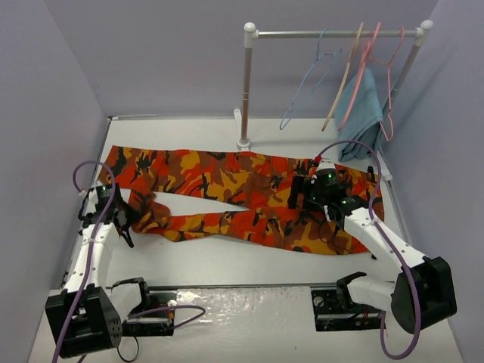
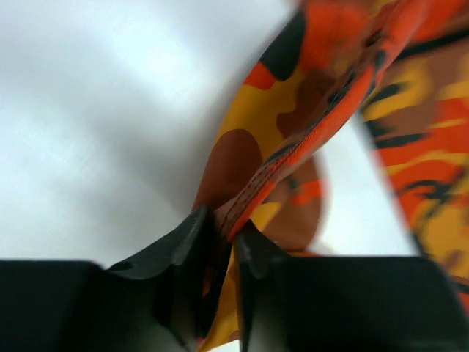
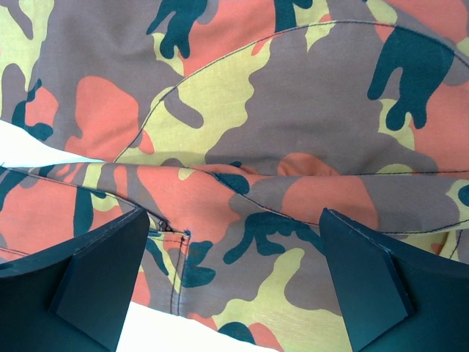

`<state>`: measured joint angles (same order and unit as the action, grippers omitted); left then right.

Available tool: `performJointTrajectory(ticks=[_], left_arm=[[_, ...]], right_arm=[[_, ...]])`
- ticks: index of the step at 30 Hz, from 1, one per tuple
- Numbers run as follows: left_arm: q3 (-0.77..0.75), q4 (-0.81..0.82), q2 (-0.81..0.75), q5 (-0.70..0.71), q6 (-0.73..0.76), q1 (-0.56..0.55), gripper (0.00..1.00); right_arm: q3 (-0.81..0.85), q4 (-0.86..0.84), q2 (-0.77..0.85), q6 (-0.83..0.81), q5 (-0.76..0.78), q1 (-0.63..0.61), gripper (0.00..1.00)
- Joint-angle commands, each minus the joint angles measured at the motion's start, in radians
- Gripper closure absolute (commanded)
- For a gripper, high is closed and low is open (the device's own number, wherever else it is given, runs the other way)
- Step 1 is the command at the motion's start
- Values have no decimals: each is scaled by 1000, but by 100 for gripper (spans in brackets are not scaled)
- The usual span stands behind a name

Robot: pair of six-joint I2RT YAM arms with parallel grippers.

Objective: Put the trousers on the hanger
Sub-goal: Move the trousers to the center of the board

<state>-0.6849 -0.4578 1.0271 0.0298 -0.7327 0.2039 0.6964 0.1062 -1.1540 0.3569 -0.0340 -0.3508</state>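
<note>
Orange camouflage trousers spread across table, left hand pinching leg hem edge; right hand wide open over crotch

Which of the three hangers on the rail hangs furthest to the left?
The thin light-blue wire hanger. It hangs nearest the white upright post, while the tan wooden hanger and the pink hanger hang further right.

Orange camouflage trousers lie spread flat, legs pointing left, lower cuff bunched. The light-blue wire hanger hangs on the rail behind.
</note>
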Motion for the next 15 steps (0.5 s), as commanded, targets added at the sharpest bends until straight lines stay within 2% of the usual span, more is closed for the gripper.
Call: performJointTrajectory(ticks=[1, 4, 6, 10, 13, 15], left_arm=[[21, -175, -73, 196, -174, 5, 74], [-6, -225, -77, 241, -212, 9, 63], [-21, -273, -72, 283, -241, 23, 44], [-57, -316, -50, 312, -243, 38, 22], [-95, -331, -38, 309, -203, 42, 15], [-116, -286, -36, 244, -107, 42, 14]], right_arm=[[16, -3, 21, -12, -23, -8, 0], [13, -3, 20, -12, -30, -11, 0], [11, -3, 20, -10, -32, -13, 0], [9, -3, 28, -12, -35, -16, 0], [9, -2, 36, -15, -35, -19, 0], [6, -2, 46, -16, -38, -20, 0]])
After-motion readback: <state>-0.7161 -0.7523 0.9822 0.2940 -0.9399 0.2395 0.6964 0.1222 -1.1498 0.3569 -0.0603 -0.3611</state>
